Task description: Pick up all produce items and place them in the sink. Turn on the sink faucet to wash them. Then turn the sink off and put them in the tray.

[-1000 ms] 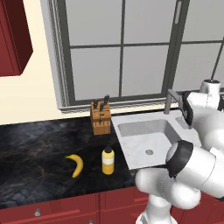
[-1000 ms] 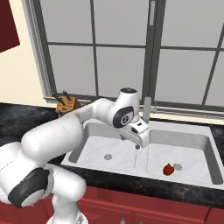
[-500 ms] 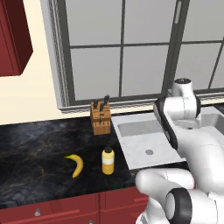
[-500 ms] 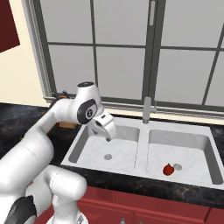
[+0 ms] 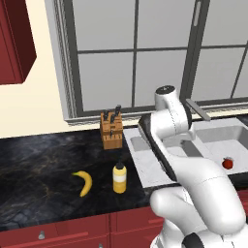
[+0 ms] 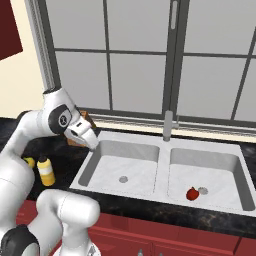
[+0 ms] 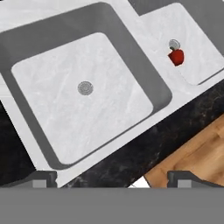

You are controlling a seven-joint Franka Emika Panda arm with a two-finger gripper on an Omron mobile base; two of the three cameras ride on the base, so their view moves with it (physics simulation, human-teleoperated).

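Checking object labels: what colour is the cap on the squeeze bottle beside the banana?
The squeeze bottle has a black cap, unlike its body; clearest in the left base view.

Banana (image 6: pixel 30 162) mostly hidden behind the arm; faucet (image 5: pixel 197 108) partly hidden too; knife block (image 6: pixel 86 120) largely covered.

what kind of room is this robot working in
A home-style kitchen, rendered rather than real. A double-basin sink with a faucet is set into a black marbled counter under a big window, and a wooden knife block stands on the counter above red cabinets.
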